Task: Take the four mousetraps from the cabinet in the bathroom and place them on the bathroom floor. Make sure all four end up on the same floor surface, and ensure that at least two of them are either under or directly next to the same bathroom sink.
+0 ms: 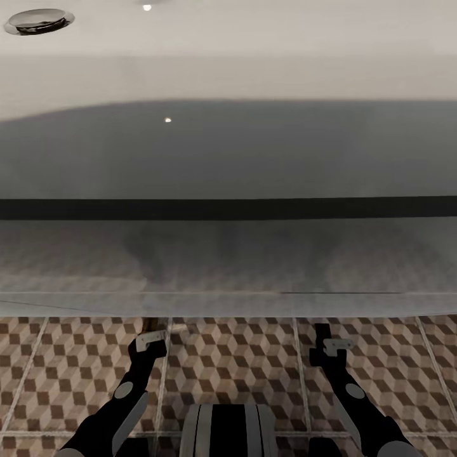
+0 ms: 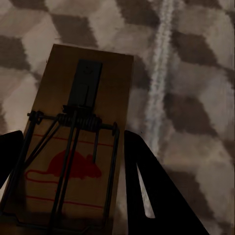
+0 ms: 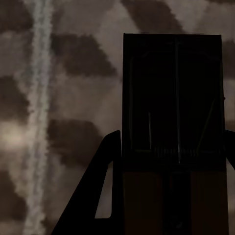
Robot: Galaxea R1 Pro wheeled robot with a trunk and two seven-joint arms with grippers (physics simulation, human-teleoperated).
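Head view: a white sink (image 1: 228, 158) spans the upper frame, its drain (image 1: 38, 20) at the far left corner; below its front edge lies the bathroom floor (image 1: 241, 362) of cube-patterned tiles. The left end effector (image 1: 150, 341) and right end effector (image 1: 327, 346) both reach low and forward to the foot of the sink, each apparently carrying a mousetrap there so that two can end up directly beside the same sink, as the task asks. Left wrist view: a mousetrap (image 2: 81, 132), tan board with black wire spring and red mouse print, sits pinched between the dark fingers (image 2: 152, 191), hanging just above the tiles near a grout line (image 2: 159, 78). Right wrist view: a second mousetrap (image 3: 174, 122), in deep shadow, is clamped flat between the fingers (image 3: 100, 186), likewise just over the floor; contact with the tiles cannot be judged.
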